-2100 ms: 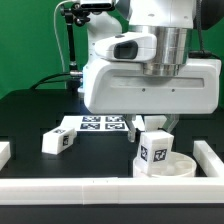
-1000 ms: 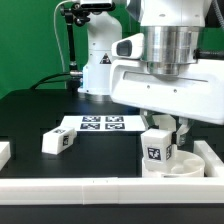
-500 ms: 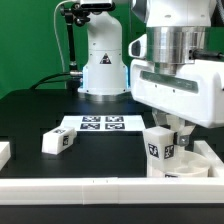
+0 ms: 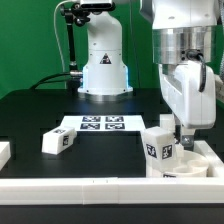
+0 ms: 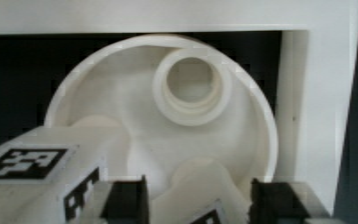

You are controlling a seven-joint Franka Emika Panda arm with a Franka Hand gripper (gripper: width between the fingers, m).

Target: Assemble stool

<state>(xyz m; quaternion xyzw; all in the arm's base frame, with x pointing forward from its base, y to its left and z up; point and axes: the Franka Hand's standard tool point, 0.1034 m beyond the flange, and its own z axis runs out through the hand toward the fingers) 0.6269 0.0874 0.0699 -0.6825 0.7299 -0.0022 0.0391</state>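
Note:
The white round seat lies at the exterior view's right against the rails; in the wrist view the seat shows an open round socket. One tagged leg stands upright on the seat, and it shows beside my fingers as the tagged leg in the wrist view. My gripper reaches down just behind it. In the wrist view my gripper is shut on another white leg standing on the seat. A third leg lies on the black table at the left.
The marker board lies flat mid-table in front of the robot base. White border rails run along the front and the right. A white piece shows at the left edge.
My hand has turned about its upright axis over the seat, from broadside to edge-on, and drifted toward the exterior view's right. The jaws stay shut on the leg.

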